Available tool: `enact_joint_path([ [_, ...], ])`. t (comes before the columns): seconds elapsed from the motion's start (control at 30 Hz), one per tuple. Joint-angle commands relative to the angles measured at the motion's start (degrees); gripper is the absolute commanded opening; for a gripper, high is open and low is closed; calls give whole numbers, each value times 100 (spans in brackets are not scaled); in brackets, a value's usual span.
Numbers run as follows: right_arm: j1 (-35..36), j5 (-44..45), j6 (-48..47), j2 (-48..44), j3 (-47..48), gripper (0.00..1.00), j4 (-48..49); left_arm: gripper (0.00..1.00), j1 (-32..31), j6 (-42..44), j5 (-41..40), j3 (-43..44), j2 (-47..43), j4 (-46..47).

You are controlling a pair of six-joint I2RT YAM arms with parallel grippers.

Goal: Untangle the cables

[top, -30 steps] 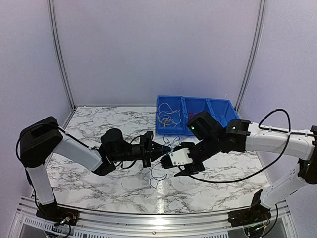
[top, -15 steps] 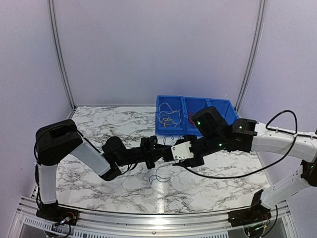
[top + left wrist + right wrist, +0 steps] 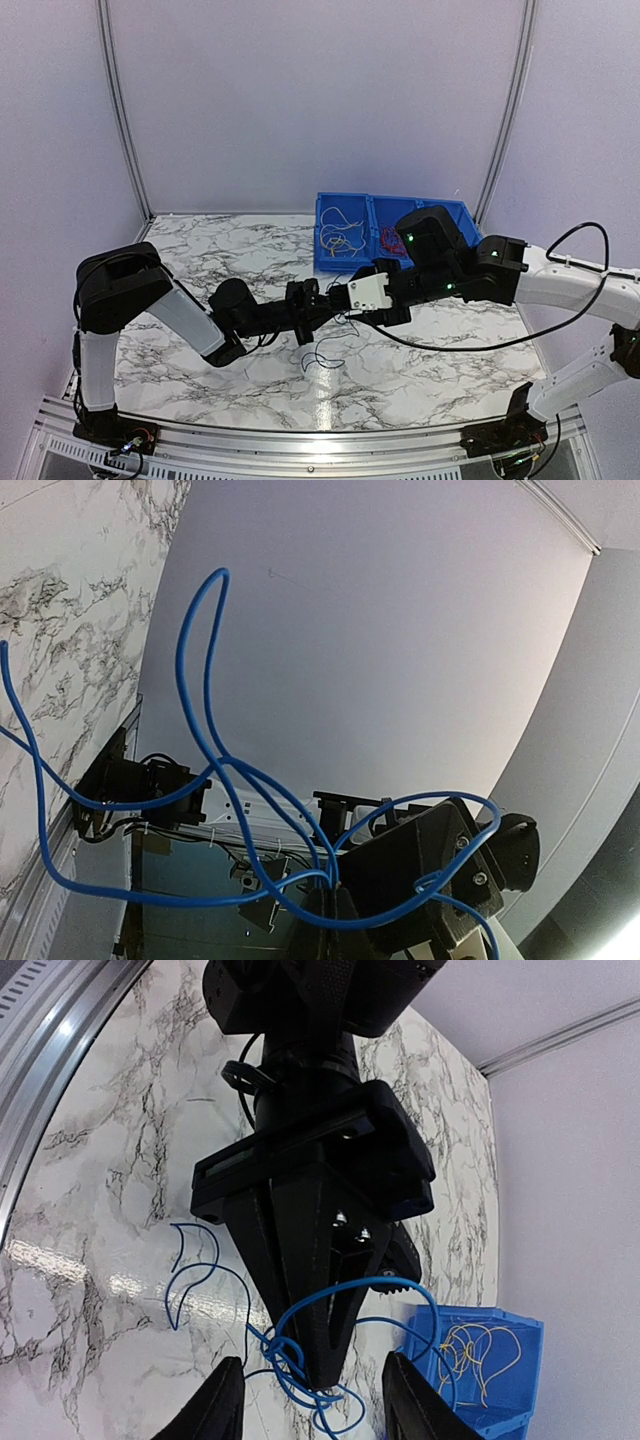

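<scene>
Pinching: left end effector (image 3: 322, 1360) is clenched on the blue cable (image 3: 285, 1355) right at its knot and held above the tabletop (image 3: 200, 250), likely so the loose ends hang free.
Right end effector (image 3: 312, 1408): released, with fingers (image 3: 222, 1405) spread either side of the left tip. My guess is it is lining up to take one strand and draw it out of the knot.
Meeting point: the two tips are nose to nose over mid-tabletop, just in front of the blue bin (image 3: 345, 266).
Blue cable, form: very thin, limp yet springy. Wide open loops stand around the pinch and a tail hangs toward the tabletop; cannot tell if it touches.
Other cables: yellow-white cables (image 3: 338, 237) lie in the bin's left compartment and red cables (image 3: 388, 238) in the next, which looks like sorting by colour.
Surfaces: the tabletop is glossy white marble pattern with grey veins. The bin is hard plastic, divided. The end effectors are matte black and wedge-tapered.
Risk: such thin wire may slip a smooth pinch.
</scene>
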Motion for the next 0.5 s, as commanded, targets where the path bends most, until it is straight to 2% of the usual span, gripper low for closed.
enact_joint_path([
  [0.0, 22, 212, -96, 59, -5, 46, 322, 0, -20, -226, 76, -9, -72, 606],
  [0.17, 20, 222, -220, 84, -55, 39, 346, 0, -19, -225, 74, -55, -121, 609],
  [0.47, 22, 59, -456, 273, -50, 36, 53, 0, -19, -166, 136, -14, -164, 544],
])
